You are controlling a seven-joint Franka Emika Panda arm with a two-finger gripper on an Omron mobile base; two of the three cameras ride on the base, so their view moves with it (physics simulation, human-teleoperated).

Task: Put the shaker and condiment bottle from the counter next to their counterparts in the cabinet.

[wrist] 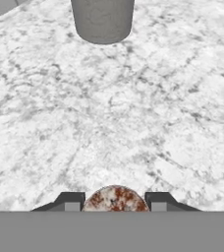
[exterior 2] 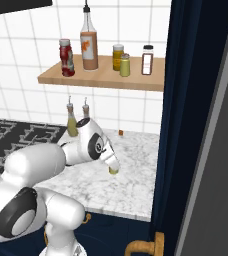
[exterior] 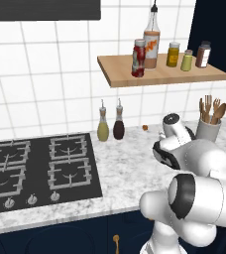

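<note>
Shaker gripped low on the worktop, red bottle on the shelf

Left base view: arm folded forward over the marble worktop, elbow bulging near the lower right, wrist dipping down right of the stove. Its hand is hidden behind its own links, just in front of the grey utensil holder. On the cabinet board above, the condiment bottle stands at the left end, touching or just beside the tall orange-labelled bottle. Right of that come an amber jar, a small yellow-green shelf shaker and a dark jar. The front strip of the board lies bare. Two slim-necked bottles stand at the wall below the shelf, with open marble between them and the arm.

Right base view: forearm reaches out from the lower left, wrist bent downward. The end effector is closed on the shaker, which sits low, at or just above the worktop; contact cannot be told. A dark cabinet side rises close to its right; bare marble lies toward the front edge.

Hand view: the two fingertips press either side of the shaker's speckled cap. Ahead lies bare marble up to the utensil holder.
</note>
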